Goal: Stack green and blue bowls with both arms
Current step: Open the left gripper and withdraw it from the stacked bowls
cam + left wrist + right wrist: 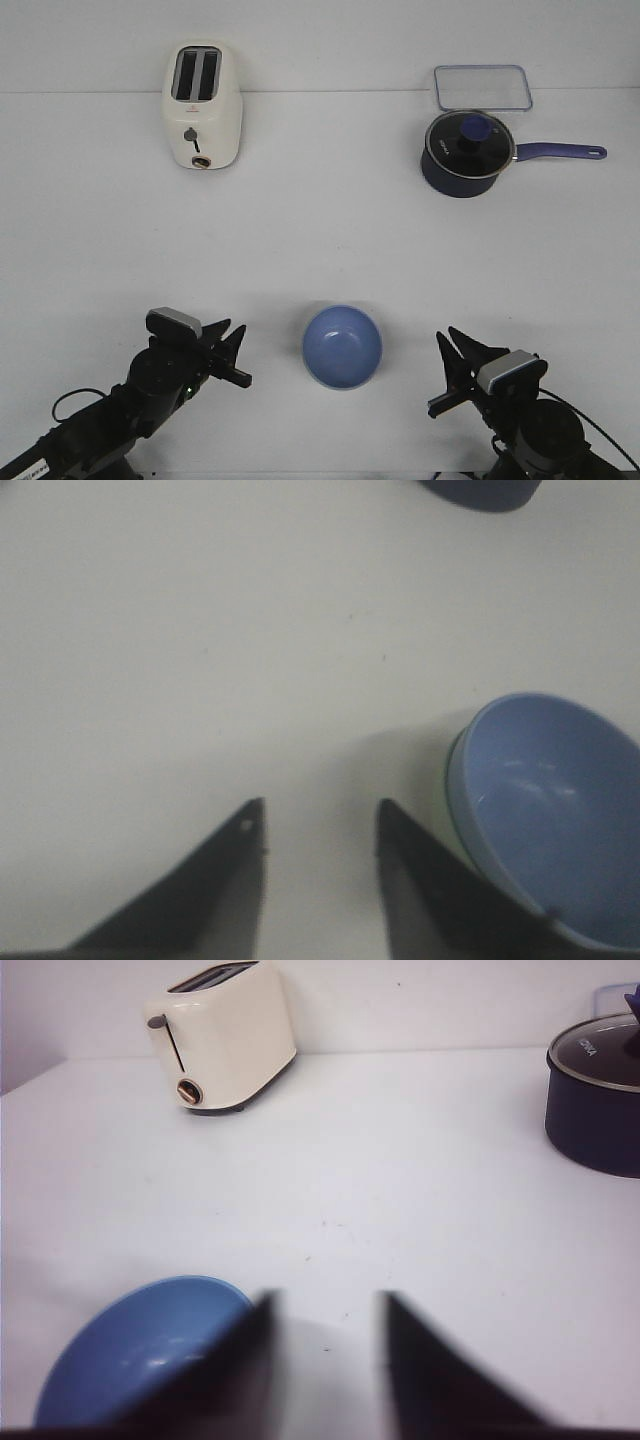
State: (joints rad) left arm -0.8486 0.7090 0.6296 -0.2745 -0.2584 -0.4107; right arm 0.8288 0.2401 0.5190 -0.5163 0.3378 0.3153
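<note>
Both black grippers, left (pixel 237 352) at 8 o'clock and right (pixel 447 372) at 4 o'clock, sit low and near, fingers parted, holding nothing.

Matte periwinkle blue bowl (pixel 342 346), between them at 6 o'clock, seems nested in the sage green bowl (pixel 451 786); only a green sliver shows: stacking looks done.

White tabletop (pixel 320 230) carries:
- cream toaster (pixel 201 105), 11 o'clock
- dark blue lidded saucepan (pixel 467 153), 1 o'clock
- clear lidded container (pixel 482 86) behind it

Bright, even overhead light with faint shadows; wrist views are soft, their dark fingers (pixel 430 1380) blurred at the bottom
</note>
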